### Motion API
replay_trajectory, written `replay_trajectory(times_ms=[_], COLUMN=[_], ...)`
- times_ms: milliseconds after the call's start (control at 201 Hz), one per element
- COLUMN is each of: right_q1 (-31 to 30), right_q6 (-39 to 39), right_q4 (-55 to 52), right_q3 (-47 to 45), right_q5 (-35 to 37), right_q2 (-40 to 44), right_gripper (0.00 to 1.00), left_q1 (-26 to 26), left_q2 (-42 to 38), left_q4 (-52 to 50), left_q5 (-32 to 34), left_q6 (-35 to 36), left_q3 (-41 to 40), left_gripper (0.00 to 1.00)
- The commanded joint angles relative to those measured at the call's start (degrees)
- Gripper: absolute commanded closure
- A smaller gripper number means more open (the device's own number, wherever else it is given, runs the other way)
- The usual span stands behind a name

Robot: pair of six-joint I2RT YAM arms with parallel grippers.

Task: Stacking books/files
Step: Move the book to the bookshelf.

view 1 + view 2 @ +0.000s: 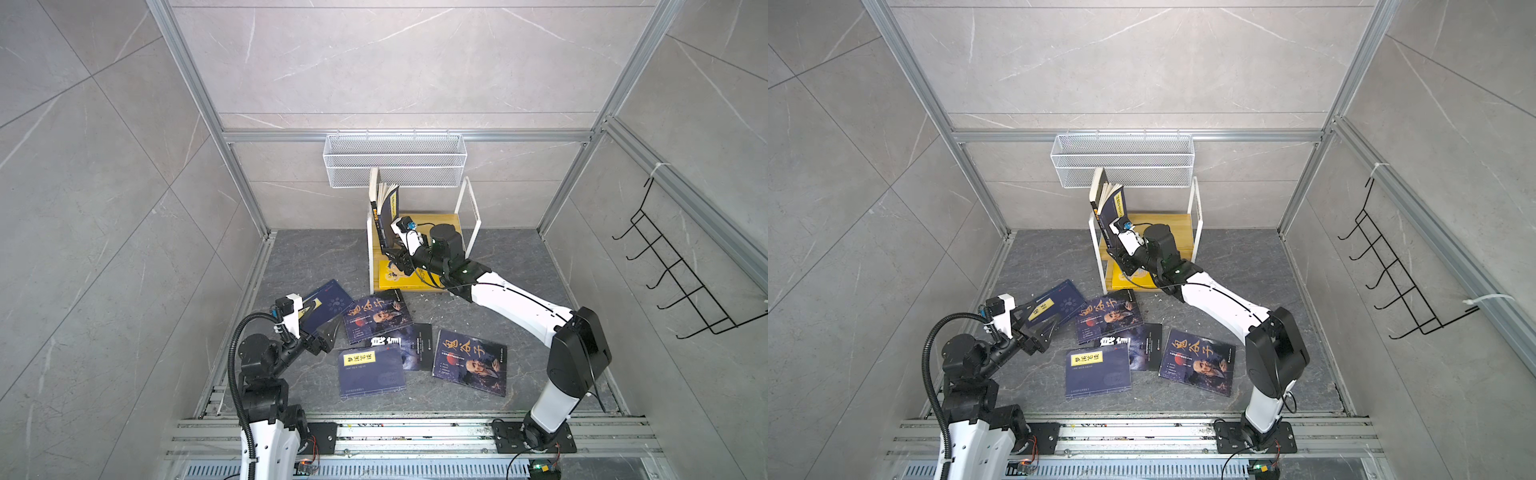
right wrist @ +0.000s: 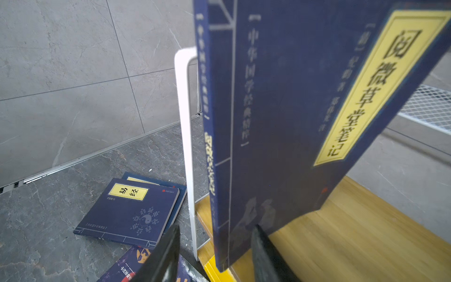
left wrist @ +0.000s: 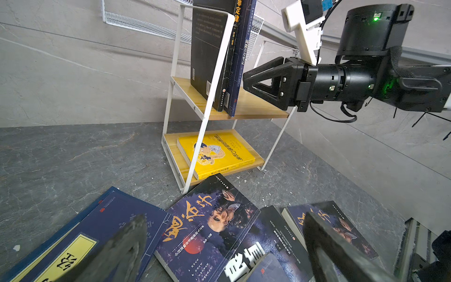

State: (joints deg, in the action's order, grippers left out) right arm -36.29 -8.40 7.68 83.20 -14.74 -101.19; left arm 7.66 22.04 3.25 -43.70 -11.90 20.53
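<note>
At the left edge of the counter (image 1: 291, 257) the left end effector (image 1: 1042, 319) is hovering with its jaws spread wide and nothing between them. The nearest of the books, a navy book with a yellow label (image 1: 1059, 305), is lying flat just ahead of and below its tips, on top of a second navy book (image 2: 170, 185). Its label is running on a slant, from the left edge toward the rack (image 1: 467, 208), so I judge the jaws will need turning to meet a free edge squarely; this arm is clearly the nearer one. Toward the middle, a portrait book with gold calligraphy (image 1: 376, 318) is lying face up beside a black book (image 1: 417, 347), and another yellow-labelled navy book (image 1: 370, 372) is overlapping the black one nearer the front edge. At the back edge, on the rack's upper wooden shelf, an upright navy book (image 2: 280, 122) is leaning toward a dark upright book (image 3: 207, 53). The right end effector (image 2: 216, 228) is sitting at its lower corner, jaws parted on either side of the spine; a gap is showing on one side, so it looks loose rather than clamped. A yellow book (image 3: 217, 151) is lying on the lower shelf. Farthest right, a second portrait book (image 1: 469, 361) is lying flat, nearer the right arm's base.
</note>
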Motion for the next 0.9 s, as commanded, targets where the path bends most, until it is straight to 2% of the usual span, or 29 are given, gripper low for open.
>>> replay_trajectory(times_ms=[0, 329, 692, 891], right_q1=[0.66, 2.67, 3.63, 3.60], right_q6=[0.82, 1.85, 2.53, 3.95], right_q4=[0.10, 0.18, 0.70, 1.18], right_q3=[2.98, 5.55, 6.40, 2.62], right_q5=[-2.09, -5.65, -7.67, -10.00], right_q2=[-1.99, -4.55, -6.07, -2.45], right_gripper=[0.53, 0.69, 0.70, 0.63], left_q1=[-0.02, -0.06, 0.40, 0.33], left_q2=[0.23, 0.69, 0.70, 0.28], left_q4=[1.34, 0.93, 1.35, 1.65], left_q5=[-1.17, -1.07, -1.03, -0.97], left_q6=[1.34, 1.90, 1.64, 1.68], left_q3=[0.65, 0.67, 0.52, 0.37], left_gripper=[0.00, 0.00, 0.00, 0.00])
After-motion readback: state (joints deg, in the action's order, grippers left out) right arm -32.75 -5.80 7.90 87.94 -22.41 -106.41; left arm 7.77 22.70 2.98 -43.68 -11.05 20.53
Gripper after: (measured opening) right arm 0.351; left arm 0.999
